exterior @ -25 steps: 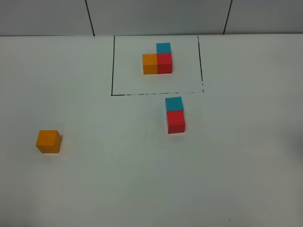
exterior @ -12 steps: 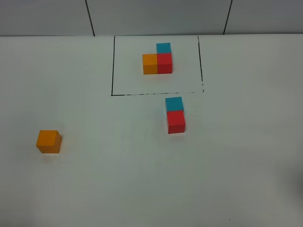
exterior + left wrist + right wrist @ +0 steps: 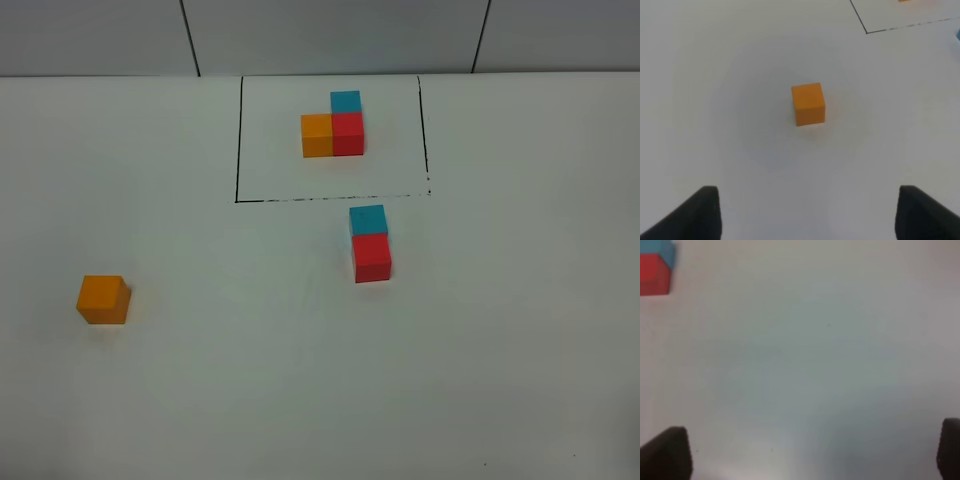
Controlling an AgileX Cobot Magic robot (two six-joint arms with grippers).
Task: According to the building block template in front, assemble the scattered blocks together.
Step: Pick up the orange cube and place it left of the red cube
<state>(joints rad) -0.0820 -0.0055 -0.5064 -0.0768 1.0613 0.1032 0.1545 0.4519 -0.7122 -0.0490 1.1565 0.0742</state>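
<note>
The building block template [image 3: 332,125] is a black-lined rectangle at the back of the white table, framing a joined orange, red and blue L. Just in front of the frame, a loose blue block [image 3: 367,219] touches a loose red block [image 3: 371,257]; both also show at the edge of the right wrist view as the red block [image 3: 654,273] and the blue block [image 3: 660,248]. The loose orange block [image 3: 103,299] sits alone at the left. My left gripper [image 3: 807,212] is open, with the orange block [image 3: 808,103] lying ahead of its fingers. My right gripper [image 3: 812,452] is open over bare table. Neither arm appears in the high view.
The white table [image 3: 250,380] ends at a grey panelled wall [image 3: 330,35] behind the template. The frame's corner line [image 3: 905,25] shows in the left wrist view beyond the orange block.
</note>
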